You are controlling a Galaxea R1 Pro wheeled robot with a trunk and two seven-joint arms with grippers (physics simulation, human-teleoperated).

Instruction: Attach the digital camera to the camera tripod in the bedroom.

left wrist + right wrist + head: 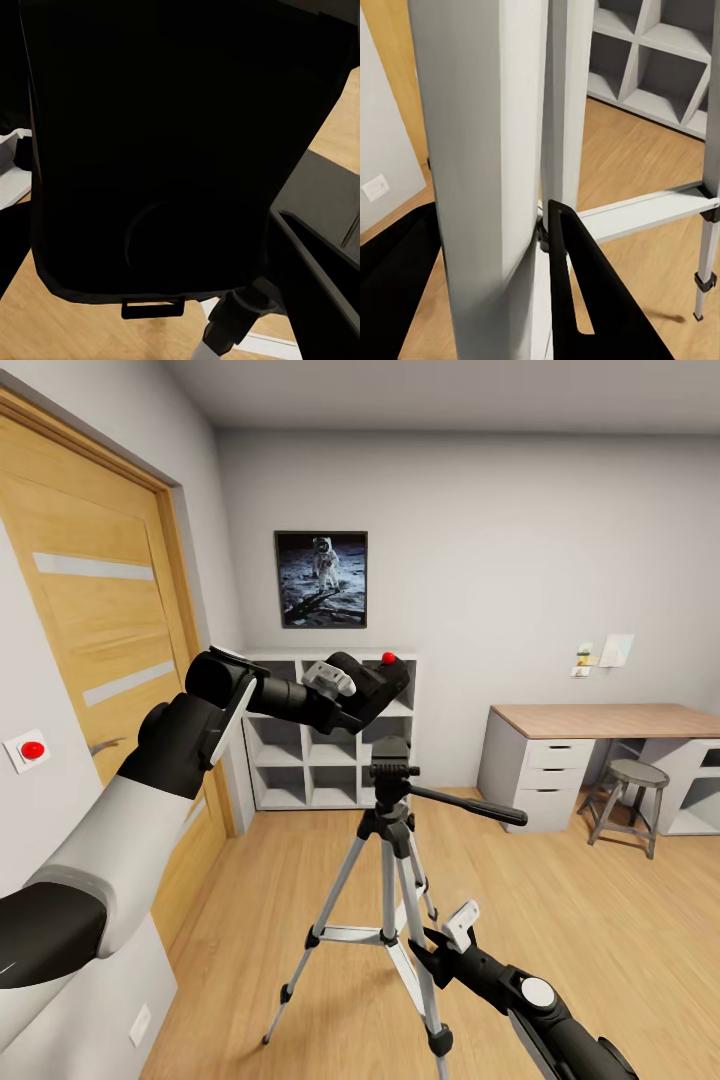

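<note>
Above the black head of the camera tripod (pixel 392 830), the left gripper (pixel 352 685) holds the digital camera (pixel 378 682) tilted, its red button uppermost, a little clear of the mount. Its jaws are closed on the camera body, which shows as a dark slab in the left wrist view (pixel 172 150). The tripod stands on the light wood floor (pixel 560 920) of the bedroom, its long pan handle (pixel 470 805) pointing toward the desk (pixel 600 720). Low beside a silver leg (pixel 484 172), the right gripper (pixel 445 940) has its jaws about that leg; whether they press on it cannot be told. Behind, white cube shelves (pixel 330 745) stand against the far wall with bare compartments as far as can be seen. A framed astronaut picture (pixel 321 578) hangs above them, and a stool (pixel 630 800) sits by the desk. No writing can be read.
</note>
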